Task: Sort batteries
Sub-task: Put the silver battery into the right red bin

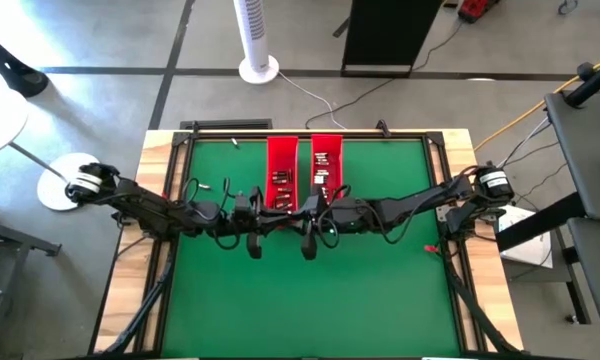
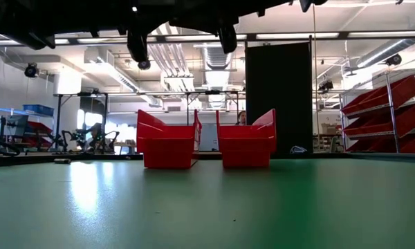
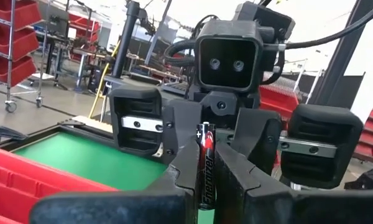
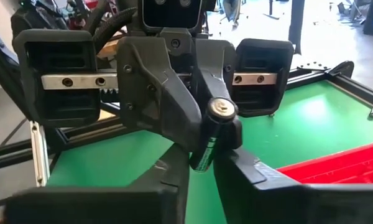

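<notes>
One dark battery (image 3: 206, 167) with a coppery band stands roughly upright between both grippers, high above the green table (image 1: 230, 300). My left gripper (image 3: 206, 149) and right gripper (image 4: 202, 163) face each other at the table's middle (image 1: 288, 215), just near of two long red trays (image 1: 282, 172) (image 1: 326, 168). Both are shut on this battery. Small batteries (image 1: 279, 180) lie inside the trays. The low view shows only the arms' undersides along its top edge. My left gripper pinches the battery's body (image 3: 208, 186) between its two fingers, coming level from the table's left, fingers across it. The battery is lifted clear and its plus end (image 3: 202, 130) rises above the fingers. My right gripper comes level from the right. Its fingertips (image 4: 177, 171) close on the battery's lower part (image 4: 204, 158). The capped end (image 4: 222, 111) sticks up above them.
The two red trays (image 2: 167, 142) (image 2: 246, 142) stand side by side on the far half of the mat. A small loose piece (image 1: 235, 143) lies near the far left corner and a red bit (image 1: 432, 248) near the right edge. The near half of the mat is bare green.
</notes>
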`<state>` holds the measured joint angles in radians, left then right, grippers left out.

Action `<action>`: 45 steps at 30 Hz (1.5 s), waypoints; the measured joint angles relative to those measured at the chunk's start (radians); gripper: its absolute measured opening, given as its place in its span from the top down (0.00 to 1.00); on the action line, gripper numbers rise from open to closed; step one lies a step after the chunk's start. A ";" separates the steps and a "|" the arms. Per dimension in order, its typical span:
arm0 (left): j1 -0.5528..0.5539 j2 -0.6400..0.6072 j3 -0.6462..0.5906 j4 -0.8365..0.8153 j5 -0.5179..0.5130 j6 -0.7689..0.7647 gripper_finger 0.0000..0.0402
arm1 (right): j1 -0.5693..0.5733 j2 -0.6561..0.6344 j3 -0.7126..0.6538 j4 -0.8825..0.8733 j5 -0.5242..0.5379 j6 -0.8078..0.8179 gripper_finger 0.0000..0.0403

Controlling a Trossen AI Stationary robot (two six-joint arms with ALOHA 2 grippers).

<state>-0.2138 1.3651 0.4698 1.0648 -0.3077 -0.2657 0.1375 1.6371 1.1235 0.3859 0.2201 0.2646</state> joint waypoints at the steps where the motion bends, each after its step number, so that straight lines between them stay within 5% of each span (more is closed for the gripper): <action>1: 0.000 0.000 0.000 -0.007 0.000 0.000 0.97 | 0.000 0.000 0.000 -0.002 0.000 -0.004 0.86; 15: 0.000 -0.009 0.000 -0.090 0.000 0.073 0.86 | 0.000 -0.007 0.054 -0.202 0.008 -0.030 0.93; 26: -0.001 -0.422 0.018 -0.676 -0.076 0.146 0.67 | -0.045 0.016 0.407 -1.176 0.051 -0.193 0.93; 30: -0.002 -0.581 0.034 -0.837 -0.076 0.144 0.68 | -0.084 0.060 0.457 -1.354 0.059 -0.199 0.93; 45: -0.002 -0.734 0.011 -1.058 -0.088 0.074 0.72 | -0.226 0.270 0.485 -1.413 0.033 -0.344 0.93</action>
<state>-0.2161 0.6313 0.4812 0.0065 -0.3954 -0.1916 -0.0890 1.9075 1.6090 -1.0276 0.2528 -0.0793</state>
